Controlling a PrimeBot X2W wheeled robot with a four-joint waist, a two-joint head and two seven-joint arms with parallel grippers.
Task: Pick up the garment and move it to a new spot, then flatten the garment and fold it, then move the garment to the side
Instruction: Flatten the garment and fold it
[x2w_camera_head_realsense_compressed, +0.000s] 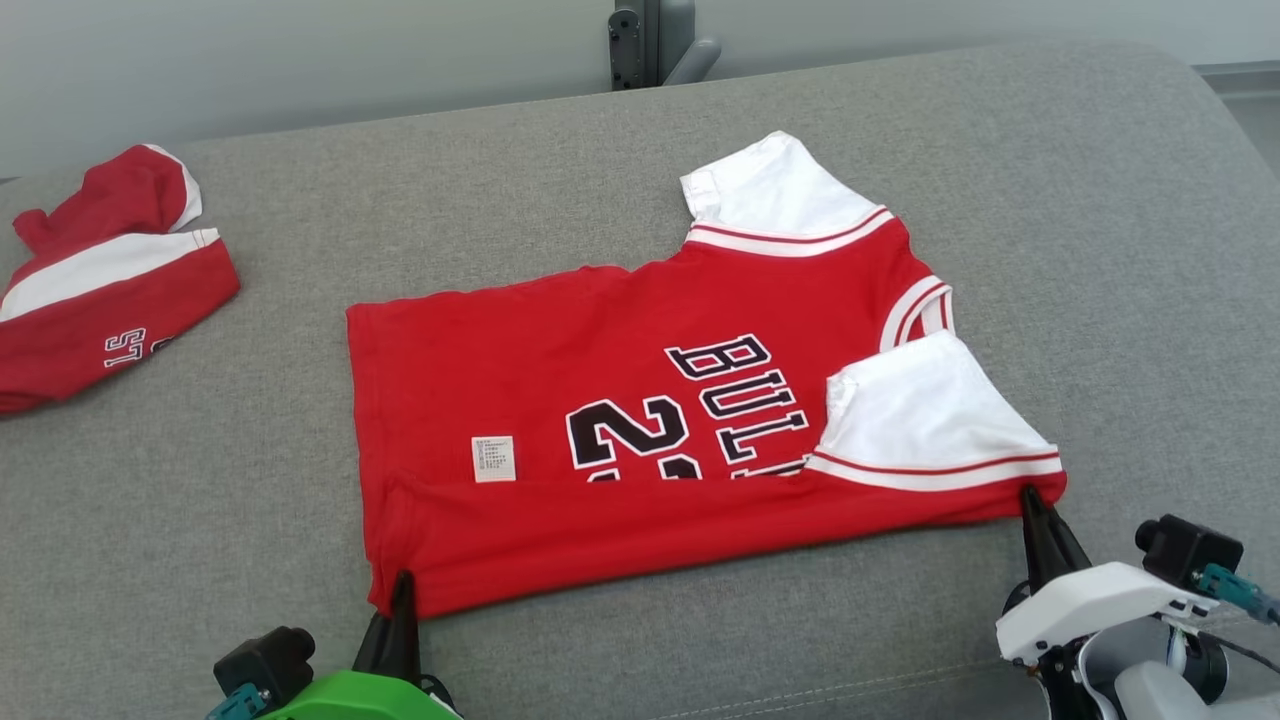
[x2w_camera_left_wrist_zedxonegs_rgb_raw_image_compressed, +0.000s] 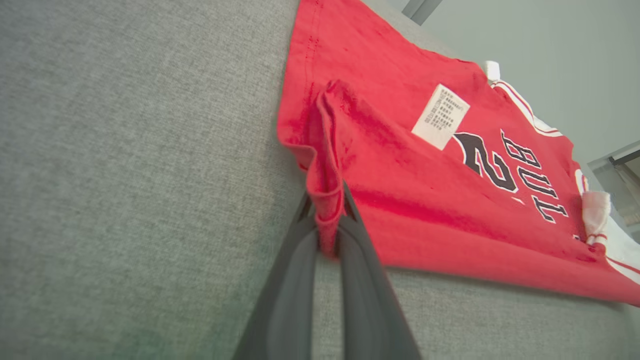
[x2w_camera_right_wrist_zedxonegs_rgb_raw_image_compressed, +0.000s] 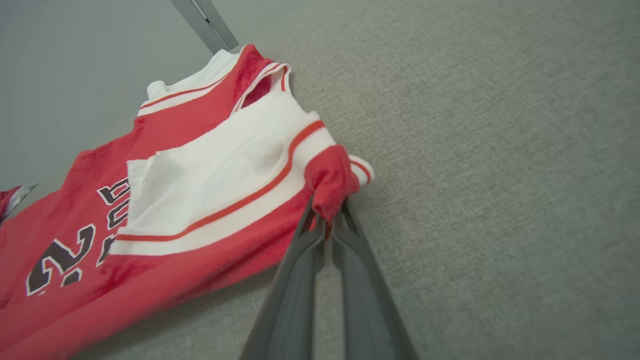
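Jersey (x2w_camera_head_realsense_compressed: 640, 400) pinched at both near corners.
Left gripper (x2w_camera_head_realsense_compressed: 403, 588) is clamped on the hem corner, right gripper (x2w_camera_head_realsense_compressed: 1031, 498) on the shoulder corner; the jersey lies part-folded on the grey cushion (x2w_camera_head_realsense_compressed: 1100, 250).

A plain test room with a sofa-like seat; it could not be told for sure if it was a home.

The work surface was a wide cushion (x2w_camera_head_realsense_compressed: 1000, 250) covered in grey woven fabric, with a stitched seam (x2w_camera_head_realsense_compressed: 850, 688) near its front edge, like a sofa or a daybed. Behind it stood a bare pale wall (x2w_camera_head_realsense_compressed: 300, 60) and a grey metal post (x2w_camera_head_realsense_compressed: 655, 40) with a bracket, which looked more like equipment than furniture. A red jersey (x2w_camera_head_realsense_compressed: 600, 400) and a second red-and-white garment (x2w_camera_head_realsense_compressed: 100, 290) lay on the cushion.
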